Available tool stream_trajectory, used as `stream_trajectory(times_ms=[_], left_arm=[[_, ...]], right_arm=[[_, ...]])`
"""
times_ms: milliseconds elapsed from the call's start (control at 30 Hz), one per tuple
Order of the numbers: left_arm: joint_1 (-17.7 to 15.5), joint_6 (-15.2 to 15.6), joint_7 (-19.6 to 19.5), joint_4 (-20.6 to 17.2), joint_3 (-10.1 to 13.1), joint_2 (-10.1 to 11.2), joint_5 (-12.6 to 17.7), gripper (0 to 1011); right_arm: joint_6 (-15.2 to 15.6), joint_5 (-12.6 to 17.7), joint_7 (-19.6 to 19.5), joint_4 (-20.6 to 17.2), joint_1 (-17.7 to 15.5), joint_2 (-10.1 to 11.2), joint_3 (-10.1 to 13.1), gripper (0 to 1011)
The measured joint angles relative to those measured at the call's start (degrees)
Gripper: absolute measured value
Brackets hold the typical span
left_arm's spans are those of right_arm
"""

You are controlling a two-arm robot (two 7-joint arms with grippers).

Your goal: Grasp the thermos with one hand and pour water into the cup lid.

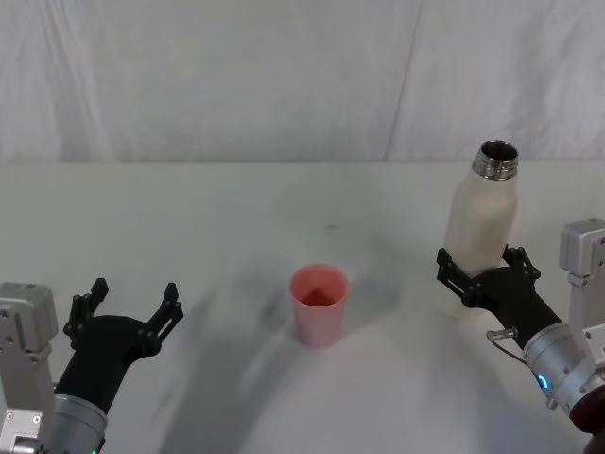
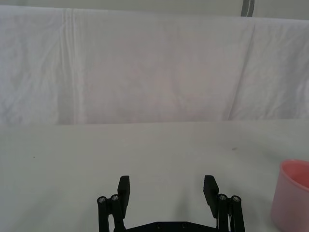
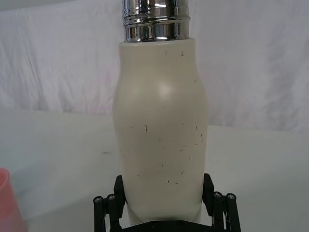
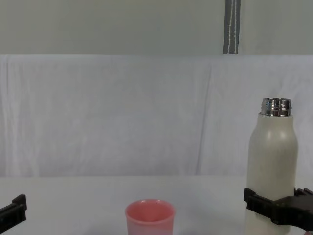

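Thermos [image 3: 161, 125]: plain cream body, only small dark scuffs, no readable lettering or logo.
Cup lid [image 1: 319, 304]: plain pink, no print.
Signs, numbers: none readable.

1. Bright, even, diffuse light falls across the white worktop [image 1: 236, 218].
2. Soft grey shadows smear around the cup lid [image 1: 319, 304].
3. Glare glints on the thermos [image 3: 161, 145] at its steel neck.
4. Every view is mildly soft.
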Motion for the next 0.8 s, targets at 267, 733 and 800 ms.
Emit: stream_trajectory(times_ms=[267, 733, 800], left_arm=[[0.00, 0.00, 0.00, 0.00, 0.00, 0.00, 0.00, 1001], [0.00, 0.00, 0.00, 0.00, 0.00, 0.00, 0.00, 1001], [0.00, 0.00, 0.00, 0.00, 0.00, 0.00, 0.00, 1001]], right_arm=[[0.04, 0.00, 0.00, -0.01, 0.00, 0.01, 0.00, 957], [0.13, -0.31, -0.06, -0.77, -0.46, 0.22, -0.05, 957], [0.22, -0.90, -0.16, -1.21, -0.62, 0.48, -0.28, 957]])
